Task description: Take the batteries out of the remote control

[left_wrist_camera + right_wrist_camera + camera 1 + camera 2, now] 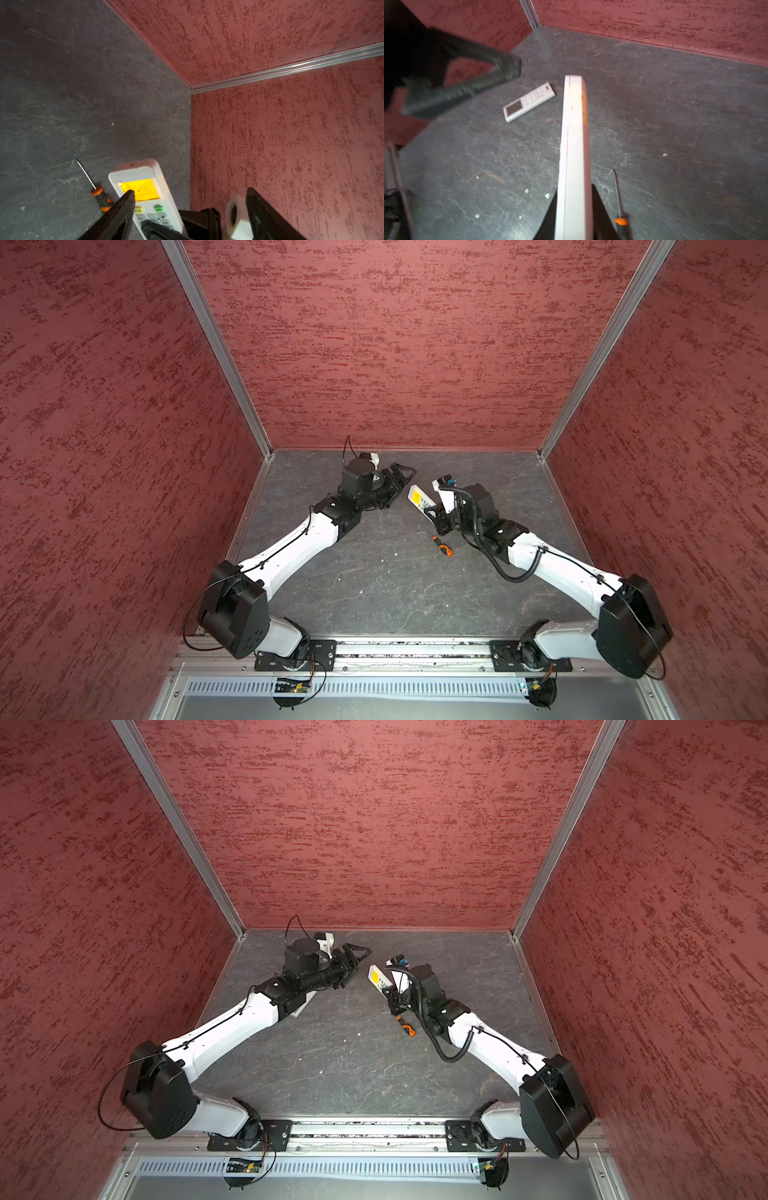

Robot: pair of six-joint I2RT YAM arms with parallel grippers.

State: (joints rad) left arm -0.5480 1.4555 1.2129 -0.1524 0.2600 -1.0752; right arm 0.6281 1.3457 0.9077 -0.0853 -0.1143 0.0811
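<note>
My right gripper is shut on the lower end of a white remote control and holds it above the table. Its orange screen is lit and faces my left gripper. The right wrist view shows this remote control edge-on between the black fingers. My left gripper stands open a little to the left of the remote's top end, with nothing between its jaws. The batteries are out of view.
A second white remote lies flat on the dark slate table, partly under the left arm. An orange-and-black screwdriver lies below the right gripper. Small white flecks dot the table. Red walls close three sides.
</note>
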